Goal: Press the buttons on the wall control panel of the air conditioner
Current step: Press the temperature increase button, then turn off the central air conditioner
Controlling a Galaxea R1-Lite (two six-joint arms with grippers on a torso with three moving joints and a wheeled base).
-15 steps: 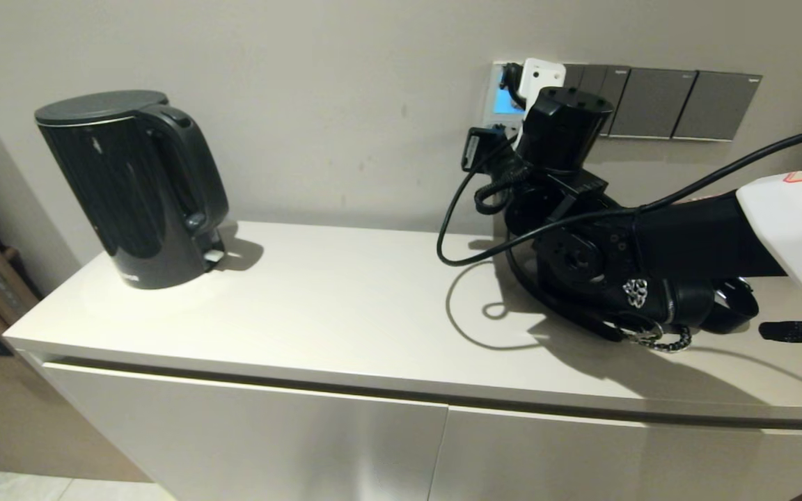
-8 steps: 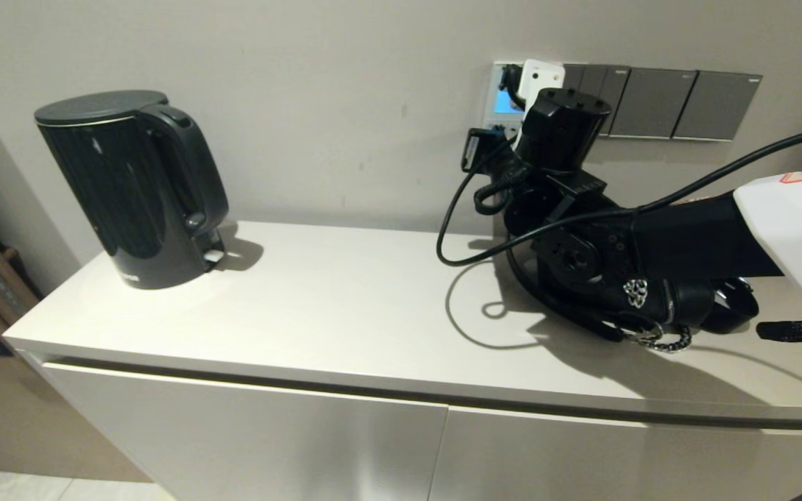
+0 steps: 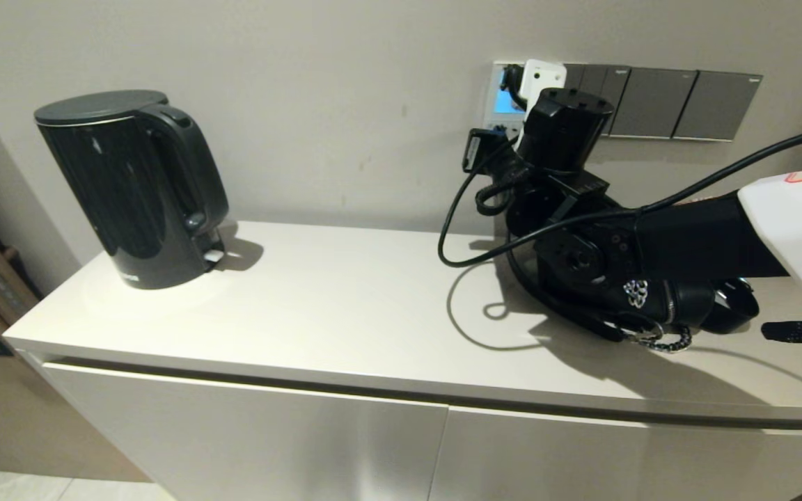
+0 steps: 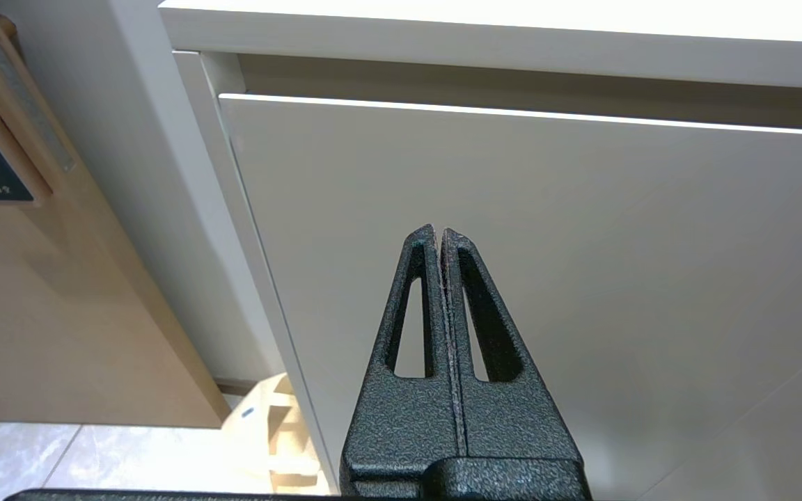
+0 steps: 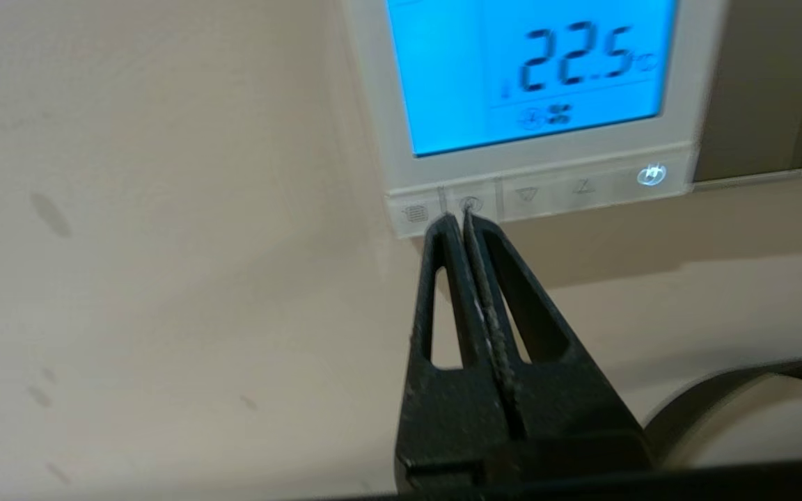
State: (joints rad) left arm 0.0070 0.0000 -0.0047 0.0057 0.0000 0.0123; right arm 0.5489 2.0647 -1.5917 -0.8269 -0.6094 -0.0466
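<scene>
The left end effector (image 4: 441,233) hangs closed before a cupboard door (image 4: 547,278), below the counter (image 3: 303,299). The right end effector (image 5: 458,221), closed and empty, has its tips at the buttons (image 5: 526,196) of the lit wall control panel (image 5: 533,90) just above.

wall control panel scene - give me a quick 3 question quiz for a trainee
1. True or false: the wall control panel screen is lit blue and shows digits.
2. Where are the right gripper tips? A) on the kettle B) at the buttons, near the second from one end C) on a grey switch plate
3. Fill in: the left gripper is shut and faces the ____ front below the countertop.

Key: 1 true; 2 B; 3 cabinet
</scene>
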